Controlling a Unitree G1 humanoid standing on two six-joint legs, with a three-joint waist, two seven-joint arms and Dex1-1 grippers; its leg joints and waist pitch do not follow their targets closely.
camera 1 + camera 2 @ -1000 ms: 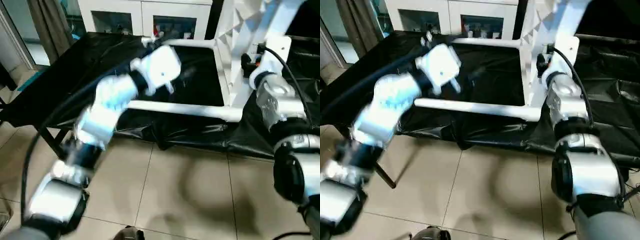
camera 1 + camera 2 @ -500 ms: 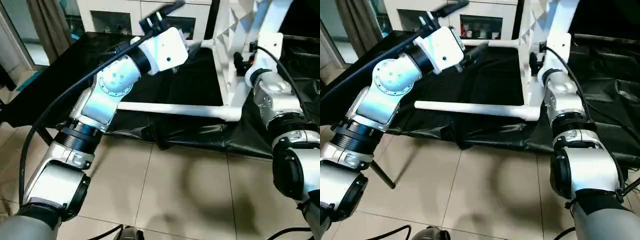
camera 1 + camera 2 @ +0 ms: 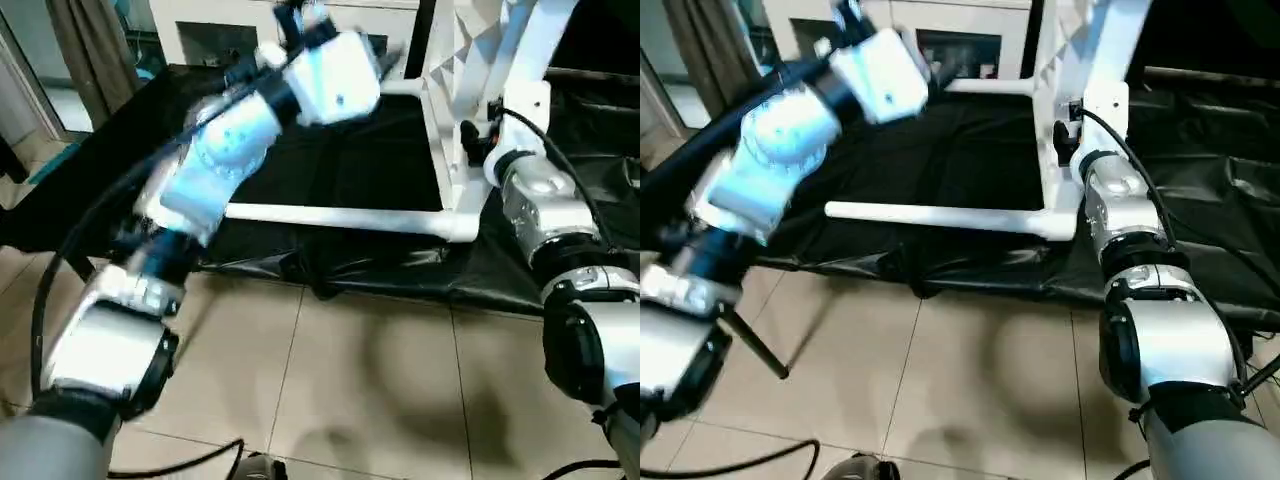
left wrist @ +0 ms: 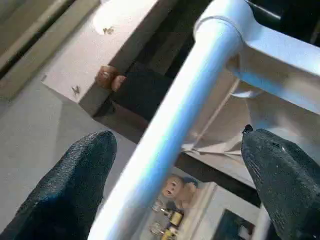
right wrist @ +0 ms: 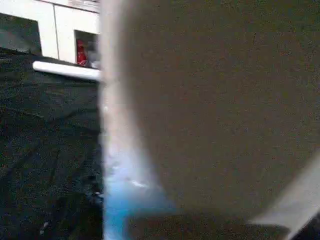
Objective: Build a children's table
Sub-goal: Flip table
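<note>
Left gripper (image 4: pixel 175 165) is spread wide around a white tubular plastic table leg (image 4: pixel 170 125), not touching; right gripper's state, can't tell.

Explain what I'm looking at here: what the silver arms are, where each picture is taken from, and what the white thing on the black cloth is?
The silver arms belong to a humanoid robot. Two pictures come from its head, looking down over its forearms; the other two come from cameras on its wrists.

The white thing is a children's table, partly built and tipped on its side on the black-draped work table. One white leg sticks out level toward the robot's left.

The left pincer is wide open, with another leg running between its black fingers but not gripped. The right arm reaches up against the tabletop; whether it grips anything cannot be told.
</note>
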